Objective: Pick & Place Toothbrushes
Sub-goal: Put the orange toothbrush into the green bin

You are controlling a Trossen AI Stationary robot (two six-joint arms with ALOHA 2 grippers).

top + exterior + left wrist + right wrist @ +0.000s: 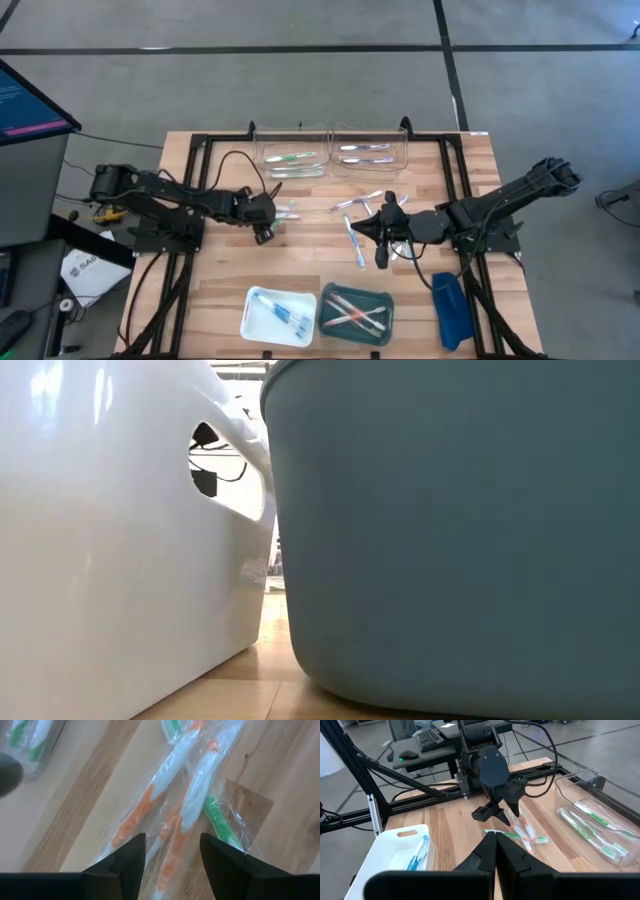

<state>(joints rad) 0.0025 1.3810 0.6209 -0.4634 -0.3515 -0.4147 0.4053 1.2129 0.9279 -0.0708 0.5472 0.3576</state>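
Left pincer (pixel 172 852), half open, straddles wrapped orange toothbrushes (pixel 187 810) on the bench (pixel 310 265); grasping step; next, closing squarely on one.

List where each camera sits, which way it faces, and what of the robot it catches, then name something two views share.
High view: above the table, looking straight down; both arms show.
Low view: at table height, blocked by the white tray and teal tray; only a bit of dark arm and cable shows through the white tray's handle hole.
Left wrist view: on the left arm, looking down past the left gripper at wrapped orange toothbrushes.
Right wrist view: on the right arm, looking across the table past the right gripper, shut.
Shared: the right wrist view shows the same toothbrushes.
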